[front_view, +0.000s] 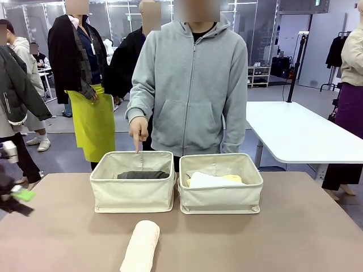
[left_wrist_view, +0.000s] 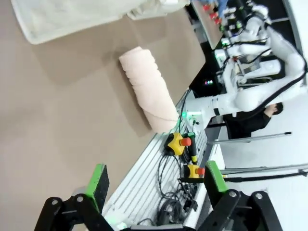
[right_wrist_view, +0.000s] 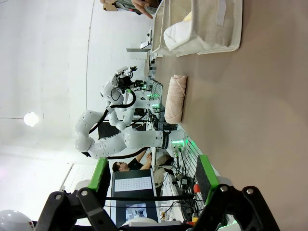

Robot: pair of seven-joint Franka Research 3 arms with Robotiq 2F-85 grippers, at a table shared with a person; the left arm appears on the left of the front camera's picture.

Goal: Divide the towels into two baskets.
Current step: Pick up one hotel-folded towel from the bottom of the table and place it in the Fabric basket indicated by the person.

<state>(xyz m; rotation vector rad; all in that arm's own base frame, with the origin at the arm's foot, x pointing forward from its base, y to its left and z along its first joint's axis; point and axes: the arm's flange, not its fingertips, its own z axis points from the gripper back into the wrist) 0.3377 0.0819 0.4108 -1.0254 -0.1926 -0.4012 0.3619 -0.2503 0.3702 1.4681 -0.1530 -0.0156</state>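
A cream towel [front_view: 140,245] lies rolled on the table near the front edge, apart from both grippers. The left basket [front_view: 113,195] holds a dark grey towel [front_view: 143,175]. In the right basket [front_view: 221,201] lie a white towel [front_view: 205,180] and a pale yellow towel [front_view: 234,179]. A person's hand [front_view: 137,131] points a finger down into the left basket. My left gripper [front_view: 20,199] hovers at the far left edge, open and empty [left_wrist_view: 156,180], with the cream towel [left_wrist_view: 149,89] ahead of it. My right gripper [right_wrist_view: 154,175] is open and empty, facing the cream towel [right_wrist_view: 175,98] and a basket [right_wrist_view: 207,29].
The person in a grey hoodie [front_view: 190,85] stands right behind the baskets. Other people stand farther back, and a white table [front_view: 295,133] is at the back right. Bare tabletop [front_view: 272,243] lies on both sides of the cream towel.
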